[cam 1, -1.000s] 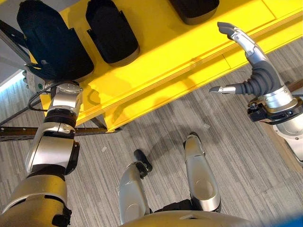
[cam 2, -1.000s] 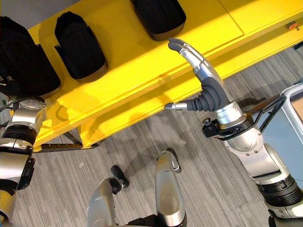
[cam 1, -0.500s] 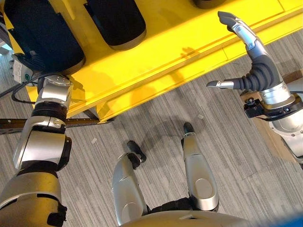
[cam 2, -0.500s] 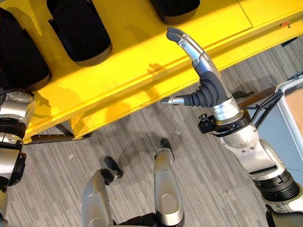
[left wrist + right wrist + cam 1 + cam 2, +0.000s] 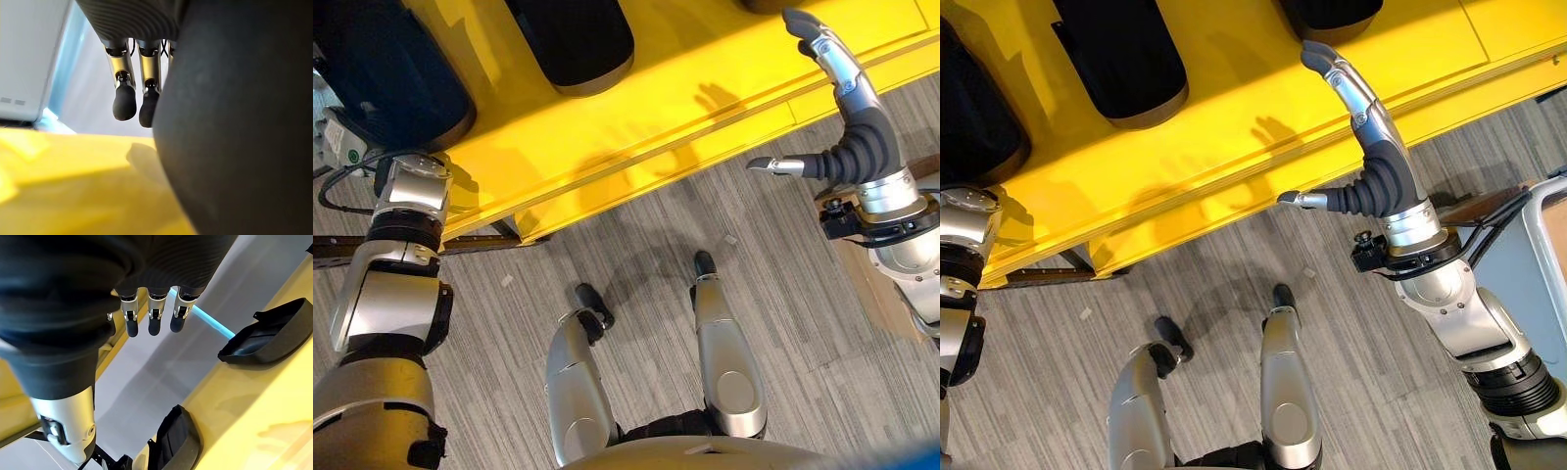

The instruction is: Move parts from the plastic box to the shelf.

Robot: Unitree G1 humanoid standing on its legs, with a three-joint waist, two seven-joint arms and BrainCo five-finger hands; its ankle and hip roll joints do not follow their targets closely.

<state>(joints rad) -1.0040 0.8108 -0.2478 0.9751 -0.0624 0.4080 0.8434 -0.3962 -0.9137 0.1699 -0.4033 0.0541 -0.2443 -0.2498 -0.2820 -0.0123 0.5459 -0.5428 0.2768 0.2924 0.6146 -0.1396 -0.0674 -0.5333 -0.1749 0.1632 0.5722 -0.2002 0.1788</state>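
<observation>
While the right hand (image 5: 1371, 147) hangs in the air over the front edge of the yellow shelf (image 5: 1234, 127), its fingers (image 5: 1337, 73) are stretched out long and its thumb (image 5: 1298, 200) sticks out to the side. It holds nothing. In the right wrist view those fingers (image 5: 151, 318) point out straight past the dark cover, with two black parts lying on the shelf beyond them.

The left arm reaches up to the shelf on the other side. A big black part (image 5: 396, 69) sits on the shelf right at the end of that arm and hides the left hand from the head views. In the left wrist view the left hand (image 5: 132, 93) shows its dark fingertips straight, just beside the curved side of the big black part (image 5: 239, 122), which rests on the yellow shelf (image 5: 73, 196). I cannot tell if the hand is gripping it.

Another black part (image 5: 573, 44) lies on the shelf next to the big one. The floor (image 5: 636, 245) below is grey and striped.
</observation>
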